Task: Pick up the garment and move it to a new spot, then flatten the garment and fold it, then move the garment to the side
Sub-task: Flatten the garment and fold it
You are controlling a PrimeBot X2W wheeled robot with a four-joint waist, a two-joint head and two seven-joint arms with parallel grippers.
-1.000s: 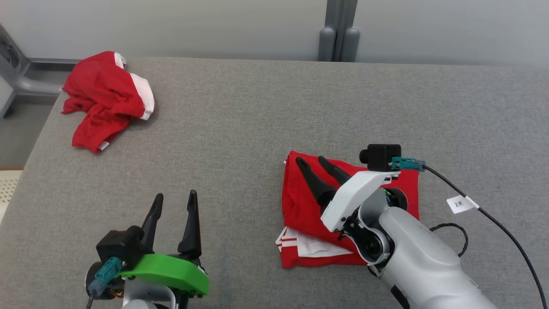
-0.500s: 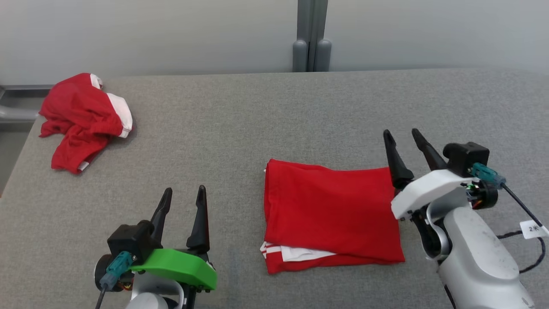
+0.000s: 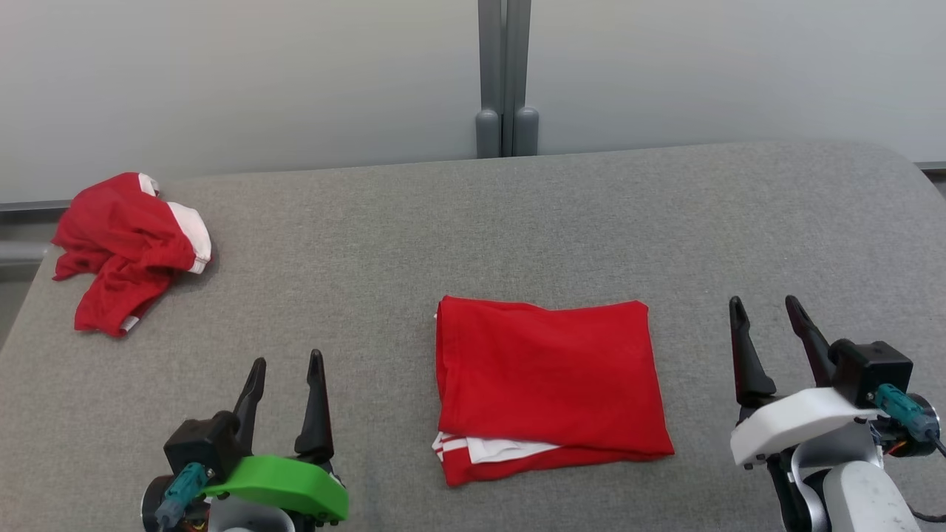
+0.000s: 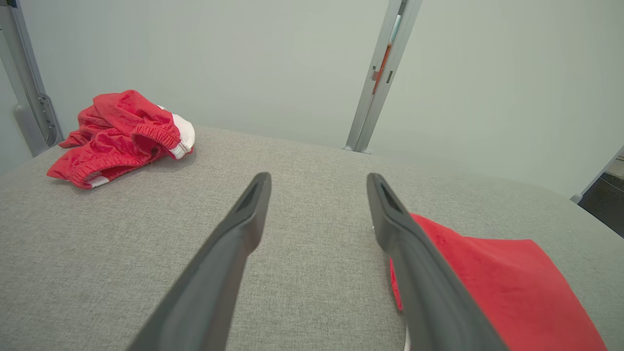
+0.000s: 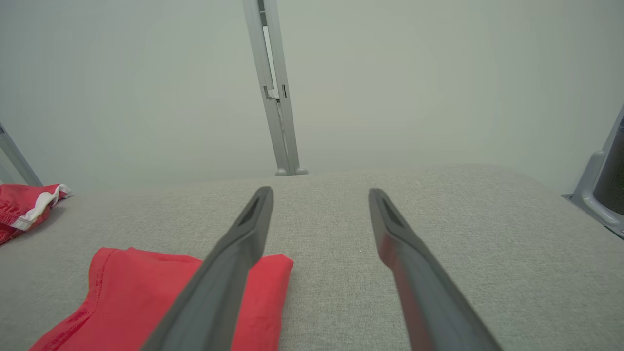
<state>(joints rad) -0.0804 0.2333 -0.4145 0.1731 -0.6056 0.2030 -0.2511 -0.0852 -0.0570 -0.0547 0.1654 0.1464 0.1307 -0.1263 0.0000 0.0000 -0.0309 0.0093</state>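
1. folded red garment [image 3: 547, 388] lies flat on the grey table [image 3: 473, 222], between the two grippers; touching neither
2. left gripper [image 3: 287, 358] spread wide, nothing in it; right gripper [image 3: 763, 301] same deal
3. crumpled red pile [image 3: 129, 247] sits at the far-left corner

In the left wrist view, the folded garment [image 4: 492, 278] was partly hidden behind one finger of the left gripper [image 4: 318, 178] and cut off at the bottom edge. In the right wrist view, the crumpled garment [image 5: 22, 207], far left of the right gripper [image 5: 319, 192], was cut off by the edge.
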